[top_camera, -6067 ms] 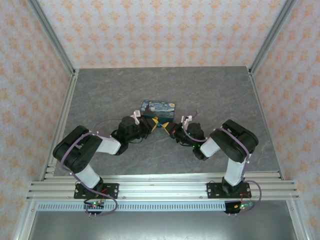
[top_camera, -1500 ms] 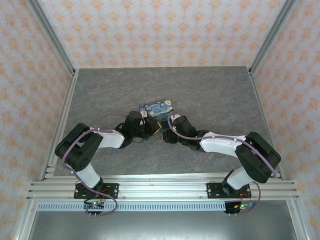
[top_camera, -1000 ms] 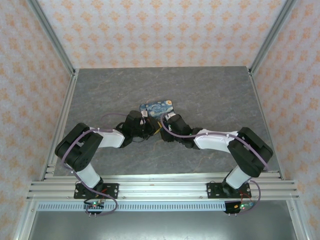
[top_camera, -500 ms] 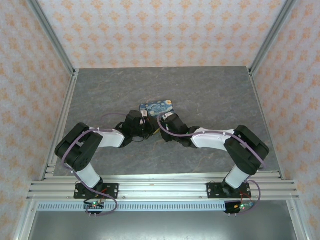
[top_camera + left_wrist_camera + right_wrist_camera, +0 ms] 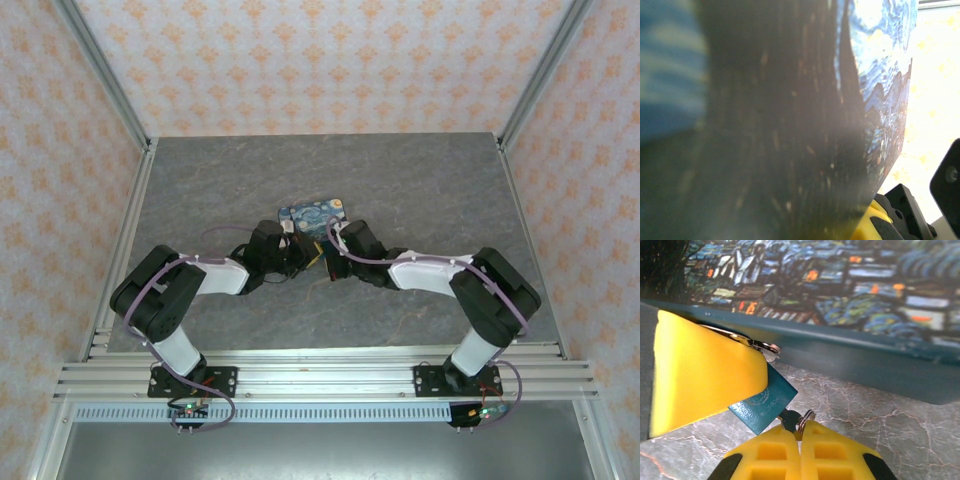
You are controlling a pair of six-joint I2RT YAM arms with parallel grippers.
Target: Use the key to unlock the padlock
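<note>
The tiny teal padlock (image 5: 762, 402) hangs by its thin shackle (image 5: 757, 345) at the front edge of the starry-night box (image 5: 840, 300). A yellow finger (image 5: 705, 370) of my left gripper (image 5: 303, 258) lies pressed over the padlock's upper half. The dark key (image 5: 790, 420) with its ring (image 5: 807, 416) sticks into the padlock's lower end. My right gripper (image 5: 800, 432) is shut on the key's head. From above, both grippers meet just in front of the box (image 5: 313, 213). In the left wrist view the box's painted lid (image 5: 880, 75) and blurred dark side stand very close.
The grey marbled table (image 5: 420, 180) stretches open behind and to both sides of the box. Metal frame posts (image 5: 105, 80) and patterned walls enclose it. The rail (image 5: 320, 375) with the arm bases runs along the near edge.
Over the last second the right wrist has shifted slightly to the right and turned beside the box. The left arm and the box have stayed put.
</note>
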